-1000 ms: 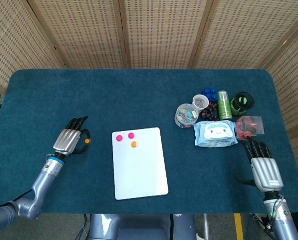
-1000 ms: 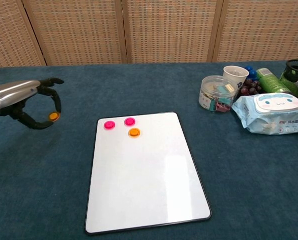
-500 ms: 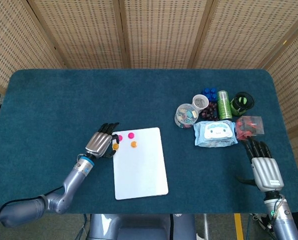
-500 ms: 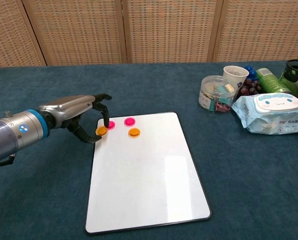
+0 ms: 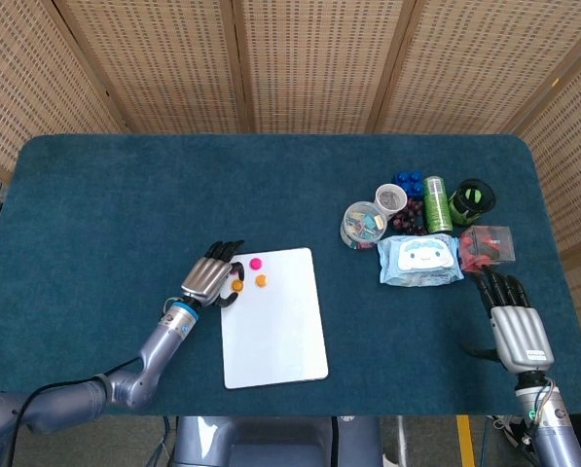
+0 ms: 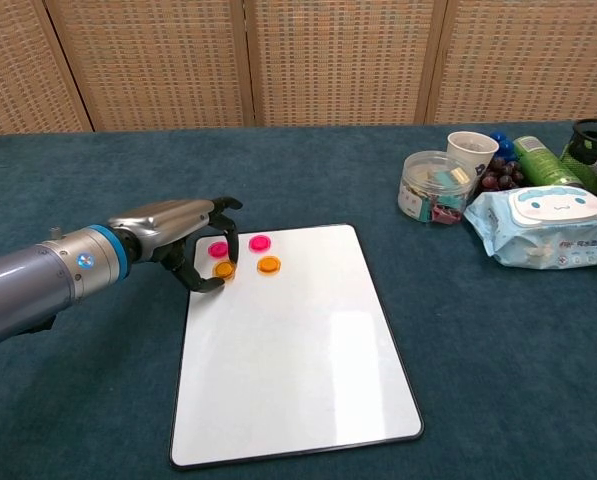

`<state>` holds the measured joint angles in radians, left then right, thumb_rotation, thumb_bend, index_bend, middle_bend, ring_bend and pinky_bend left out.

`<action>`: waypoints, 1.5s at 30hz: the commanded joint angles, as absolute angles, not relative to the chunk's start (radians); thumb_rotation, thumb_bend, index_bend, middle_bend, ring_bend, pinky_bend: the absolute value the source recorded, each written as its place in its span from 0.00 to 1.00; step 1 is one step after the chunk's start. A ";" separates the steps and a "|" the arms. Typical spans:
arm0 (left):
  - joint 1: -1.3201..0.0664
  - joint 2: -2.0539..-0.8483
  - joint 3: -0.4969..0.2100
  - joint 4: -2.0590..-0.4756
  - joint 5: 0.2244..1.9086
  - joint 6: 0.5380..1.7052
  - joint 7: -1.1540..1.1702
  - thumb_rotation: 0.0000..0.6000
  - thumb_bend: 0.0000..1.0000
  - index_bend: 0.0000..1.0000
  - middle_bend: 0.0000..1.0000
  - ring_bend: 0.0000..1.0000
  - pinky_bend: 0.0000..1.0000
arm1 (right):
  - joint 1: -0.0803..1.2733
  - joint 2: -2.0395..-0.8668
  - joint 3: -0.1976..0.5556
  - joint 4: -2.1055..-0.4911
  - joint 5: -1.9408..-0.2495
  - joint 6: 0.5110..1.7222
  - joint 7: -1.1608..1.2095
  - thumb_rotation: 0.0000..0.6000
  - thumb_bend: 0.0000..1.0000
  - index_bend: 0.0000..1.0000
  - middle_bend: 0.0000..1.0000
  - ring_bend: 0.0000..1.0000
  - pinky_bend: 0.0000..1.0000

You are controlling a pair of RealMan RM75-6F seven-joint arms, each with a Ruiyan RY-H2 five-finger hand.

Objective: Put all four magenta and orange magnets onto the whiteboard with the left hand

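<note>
An orange magnet (image 6: 224, 269) sits pinched between the thumb and a finger of the left robot hand (image 6: 183, 243), just over the upper left corner of the whiteboard (image 6: 298, 370). Whether it touches the board cannot be told. Beside it on the board lie two magenta magnets (image 6: 259, 243) and a second orange magnet (image 6: 269, 265). The right robot hand (image 5: 512, 326) is held above the blue surface (image 5: 173, 185) at the near right, fingers straight and slightly spread, holding nothing.
</note>
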<state>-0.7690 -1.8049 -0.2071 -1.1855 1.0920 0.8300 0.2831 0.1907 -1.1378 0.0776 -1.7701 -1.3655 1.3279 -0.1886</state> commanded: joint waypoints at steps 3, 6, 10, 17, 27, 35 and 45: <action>-0.776 -1.814 -0.206 -1.176 1.083 0.824 0.282 1.00 0.36 0.68 0.00 0.00 0.00 | 0.191 -1.137 0.078 -1.770 -1.366 1.328 -0.188 1.00 0.14 0.00 0.00 0.00 0.00; -0.779 -1.819 -0.205 -1.171 1.080 0.823 0.282 1.00 0.36 0.68 0.00 0.00 0.00 | 0.191 -1.137 0.078 -1.770 -1.365 1.327 -0.188 1.00 0.14 0.00 0.00 0.00 0.00; -0.781 -1.823 -0.202 -1.165 1.076 0.823 0.283 1.00 0.36 0.68 0.00 0.00 0.00 | 0.191 -1.137 0.078 -1.769 -1.366 1.327 -0.187 1.00 0.14 0.00 0.00 0.00 0.00; -0.783 -1.823 -0.199 -1.167 1.076 0.824 0.272 1.00 0.35 0.48 0.00 0.00 0.00 | 0.191 -1.137 0.078 -1.769 -1.366 1.328 -0.187 1.00 0.14 0.00 0.00 0.00 0.00; -0.780 -1.811 -0.194 -1.183 1.073 0.835 0.275 1.00 0.34 0.40 0.00 0.00 0.00 | 0.191 -1.137 0.077 -1.770 -1.366 1.329 -0.187 1.00 0.14 0.00 0.00 0.00 0.00; -0.779 -1.799 -0.195 -1.202 1.072 0.844 0.277 1.00 0.34 0.30 0.00 0.00 0.00 | 0.191 -1.137 0.078 -1.770 -1.365 1.327 -0.188 1.00 0.14 0.00 0.00 0.00 0.00; -0.719 -1.662 -0.161 -1.406 1.216 0.973 0.221 1.00 0.31 0.06 0.00 0.00 0.00 | 0.191 -1.138 0.077 -1.768 -1.368 1.330 -0.186 1.00 0.14 0.00 0.00 0.00 0.00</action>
<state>-0.7519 -1.7261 -0.1808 -1.3281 1.1505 0.9103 0.2446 0.1911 -1.1374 0.0775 -1.7677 -1.3677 1.3298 -0.1864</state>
